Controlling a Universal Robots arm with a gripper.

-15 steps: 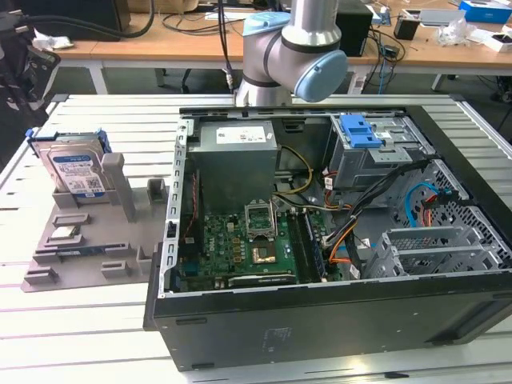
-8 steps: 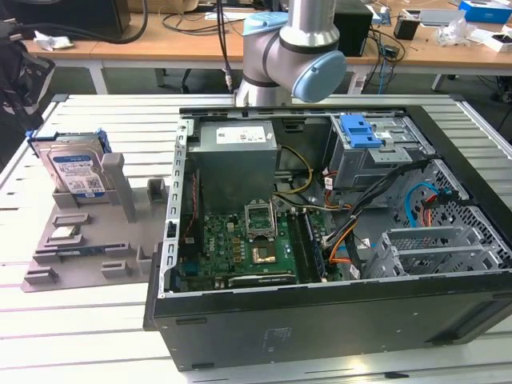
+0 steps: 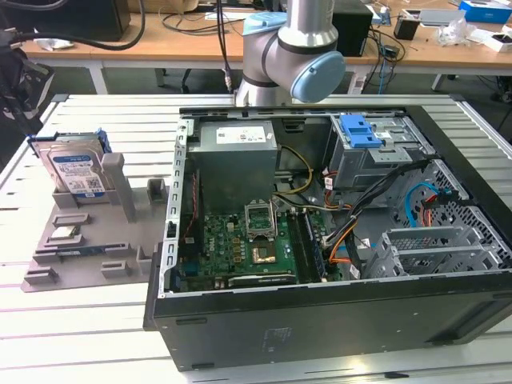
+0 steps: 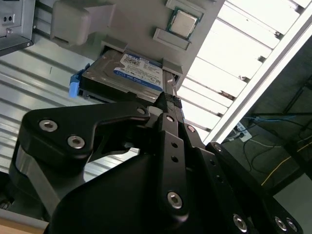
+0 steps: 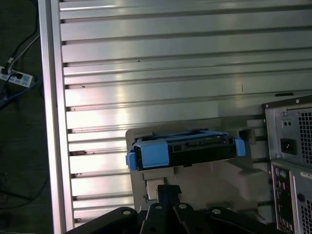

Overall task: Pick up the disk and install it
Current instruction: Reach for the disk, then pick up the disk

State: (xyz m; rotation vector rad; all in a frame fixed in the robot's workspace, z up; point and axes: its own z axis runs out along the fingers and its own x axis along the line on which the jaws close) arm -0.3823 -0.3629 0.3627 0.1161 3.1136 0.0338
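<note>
The disk is a silver drive with a white-and-blue label and a blue frame. It stands on edge in a grey holder on the table, at the exterior view's left. Both wrist views show the disk ahead of my black gripper, with a gap between them only in the first. The gripper's fingers look closed together with nothing between them. The arm rises behind the open computer case.
The case holds a green mainboard, a grey power supply box and a drive bay with a blue latch. A small processor chip lies on the holder. Ribbed metal table surrounds the holder; a desk with cables stands behind.
</note>
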